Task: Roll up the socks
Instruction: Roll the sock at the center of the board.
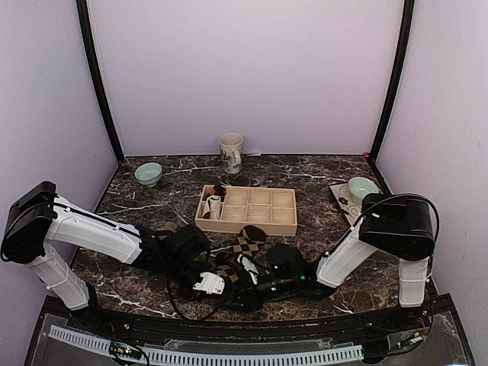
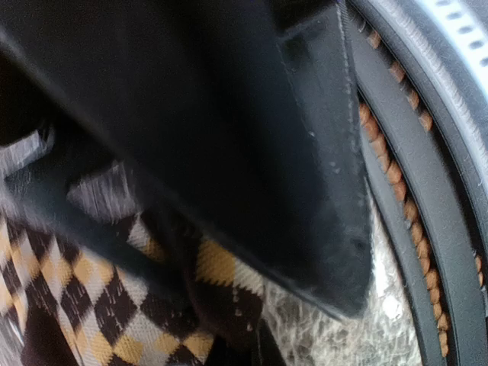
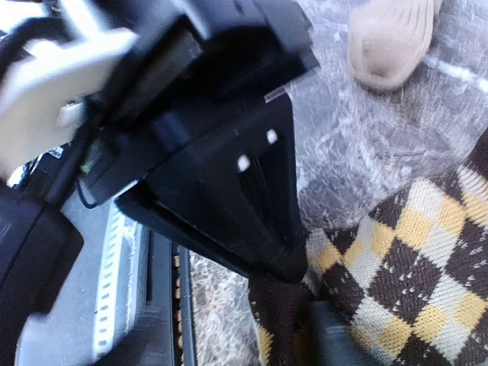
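From above, the argyle sock lay unrolled before the tray. I couldn't tell the right gripper's spread. Left wrist: its checks under my finger. Right wrist: the left gripper pinched its cuff, and the tan sock lay beyond, untouched.

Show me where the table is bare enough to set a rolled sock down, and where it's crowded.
Bare marble lies behind the wooden tray, between the mug and the right-hand bowl; also between the green bowl and the tray's left end. Crowded: the near centre, where the left claw and right claw meet at the argyle sock.
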You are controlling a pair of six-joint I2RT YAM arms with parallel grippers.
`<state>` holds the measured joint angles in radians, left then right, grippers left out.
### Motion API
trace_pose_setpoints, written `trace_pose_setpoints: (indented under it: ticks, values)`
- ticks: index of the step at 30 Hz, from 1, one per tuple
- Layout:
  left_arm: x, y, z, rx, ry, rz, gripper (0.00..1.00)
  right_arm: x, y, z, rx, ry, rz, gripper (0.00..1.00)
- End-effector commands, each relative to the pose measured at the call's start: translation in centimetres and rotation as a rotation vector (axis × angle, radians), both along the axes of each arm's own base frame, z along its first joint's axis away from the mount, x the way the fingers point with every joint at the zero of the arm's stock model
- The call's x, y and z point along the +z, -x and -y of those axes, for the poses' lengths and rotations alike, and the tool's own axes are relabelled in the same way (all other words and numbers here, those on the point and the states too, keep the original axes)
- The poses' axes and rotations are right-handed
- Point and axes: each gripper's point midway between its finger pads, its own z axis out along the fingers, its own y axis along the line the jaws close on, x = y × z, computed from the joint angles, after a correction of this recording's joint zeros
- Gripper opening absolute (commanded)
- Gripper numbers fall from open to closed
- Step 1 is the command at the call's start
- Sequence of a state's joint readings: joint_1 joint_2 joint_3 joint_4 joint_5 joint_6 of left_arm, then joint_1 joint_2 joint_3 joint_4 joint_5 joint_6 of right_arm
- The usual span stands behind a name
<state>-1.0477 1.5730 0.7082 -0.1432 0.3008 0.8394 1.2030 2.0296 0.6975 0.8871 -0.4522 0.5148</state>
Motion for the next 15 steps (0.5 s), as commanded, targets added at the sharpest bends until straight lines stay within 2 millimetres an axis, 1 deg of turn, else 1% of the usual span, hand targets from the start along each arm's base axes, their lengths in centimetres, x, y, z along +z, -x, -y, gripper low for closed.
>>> trace_pose_setpoints:
  ticks: [1, 4, 7, 11, 12, 13, 15]
  values:
    - [-0.7, 0.4, -1.4, -0.013, -0.051, 0.010, 0.01, -10.0, 0.2, 9.4, -0.139, 0.424, -0.135, 0.99]
    - [-0.4, 0.6, -1.6, -0.024, -0.053, 0.004, 0.01, -8.4, -1.1, 10.4, -0.209, 0.397, -0.097, 0.99]
    - [-0.2, 0.9, -1.8, -0.036, -0.068, -0.009, 0.01, -6.9, -2.8, 10.9, -0.286, 0.395, -0.042, 0.99]
    - [0.1, 1.7, -2.1, -0.051, -0.077, -0.050, 0.01, -3.2, -5.6, 11.6, -0.428, 0.325, 0.077, 0.99]
    - [0.1, 1.9, -2.1, -0.056, -0.077, -0.060, 0.01, -2.7, -6.4, 12.0, -0.477, 0.323, 0.100, 0.99]
    - [0.1, 2.1, -2.1, -0.059, -0.077, -0.068, 0.01, -2.3, -7.0, 12.2, -0.511, 0.328, 0.116, 0.99]
    - [0.1, 2.1, -2.1, -0.061, -0.072, -0.070, 0.01, -2.3, -8.1, 12.5, -0.566, 0.373, 0.131, 0.99]
